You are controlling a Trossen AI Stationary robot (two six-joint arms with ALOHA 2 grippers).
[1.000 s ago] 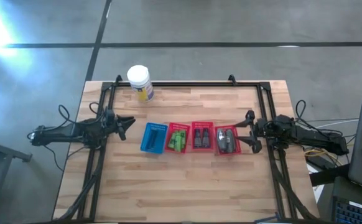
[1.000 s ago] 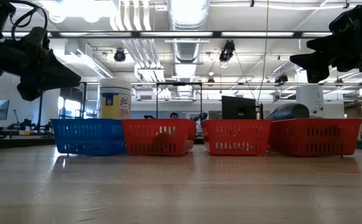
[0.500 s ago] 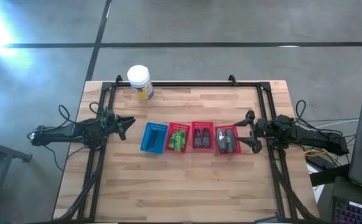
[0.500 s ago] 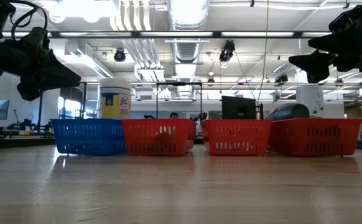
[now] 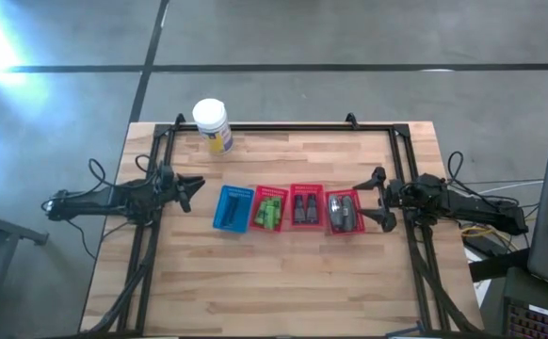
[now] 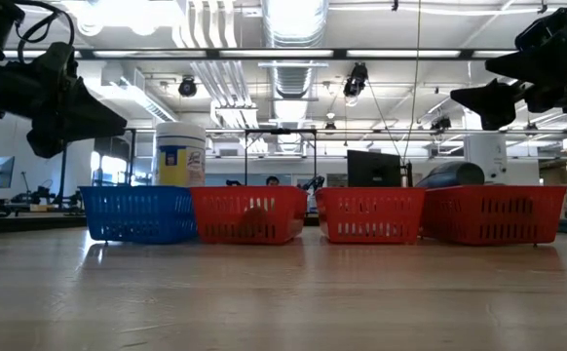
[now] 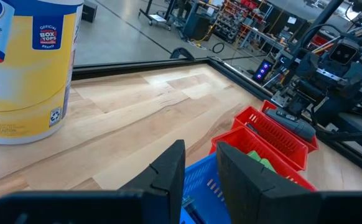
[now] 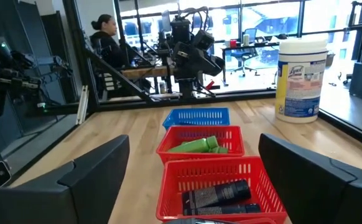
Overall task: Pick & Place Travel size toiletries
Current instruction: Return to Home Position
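Observation:
The toiletries lie sorted in a row of small baskets at mid table. Thin black sticks (image 5: pixel 232 209) are in the blue basket (image 5: pixel 221 218). Green bottles (image 5: pixel 269 210) (image 8: pixel 196 146), dark tubes (image 5: pixel 304 205) (image 8: pixel 218 193) and grey tubes (image 5: pixel 343 213) each lie in a red basket. My left gripper (image 5: pixel 191 191) (image 7: pixel 201 155) hovers left of the blue basket, open by a narrow gap. My right gripper (image 5: pixel 376 198) (image 8: pixel 193 149) hovers right of the grey-tube basket, open wide. Both are above basket height in the low view, left (image 6: pixel 118 122), right (image 6: pixel 454 95).
A big white jar with a yellow label (image 5: pixel 211 124) (image 7: pixel 19 68) stands at the table's far left. A black frame (image 5: pixel 283 126) runs around the work area. Bare wood lies between the baskets and the near edge (image 5: pixel 274 282). A person (image 8: pixel 106 31) sits beyond the table.
My right gripper has opened wider. Nothing else has moved.

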